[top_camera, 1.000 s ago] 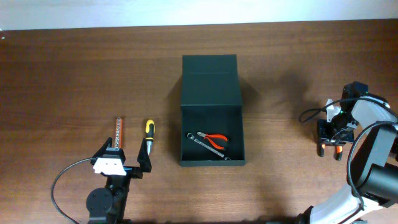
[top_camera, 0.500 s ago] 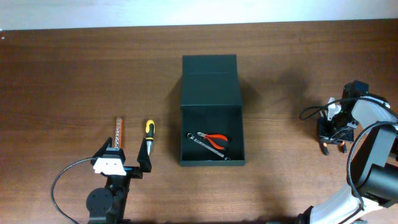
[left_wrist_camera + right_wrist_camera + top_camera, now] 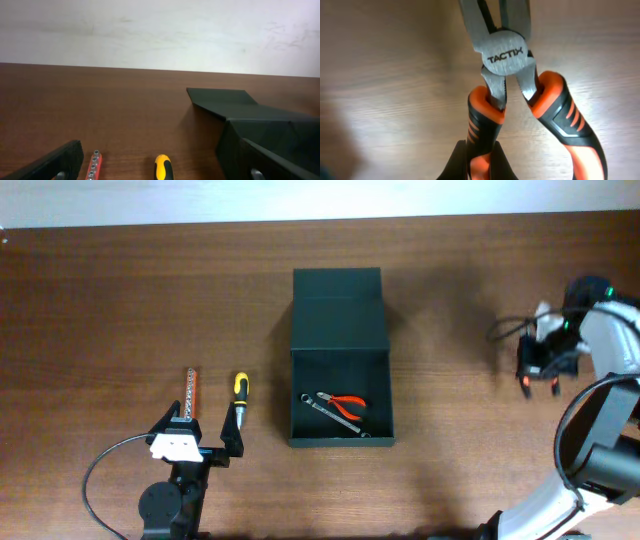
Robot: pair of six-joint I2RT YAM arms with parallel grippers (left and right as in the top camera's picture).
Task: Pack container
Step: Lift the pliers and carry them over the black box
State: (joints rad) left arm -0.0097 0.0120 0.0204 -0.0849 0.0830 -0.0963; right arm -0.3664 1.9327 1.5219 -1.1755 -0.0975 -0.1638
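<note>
While the container [image 3: 340, 375] sits open at table centre with red pliers [image 3: 345, 404] and a wrench [image 3: 325, 412] inside, your right gripper [image 3: 537, 383] clamps the orange-handled pliers [image 3: 506, 55] at far right. Your left gripper [image 3: 200, 436] gapes empty beside the unpacked screwdriver [image 3: 239, 390] and bit holder [image 3: 190, 392].

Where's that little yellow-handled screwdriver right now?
In the overhead view, the yellow-handled screwdriver lies on the left, between the red bit holder and the dark container, touching neither.

Brown wooden table [image 3: 120, 280] (white wall [image 3: 150, 30] behind)
</note>
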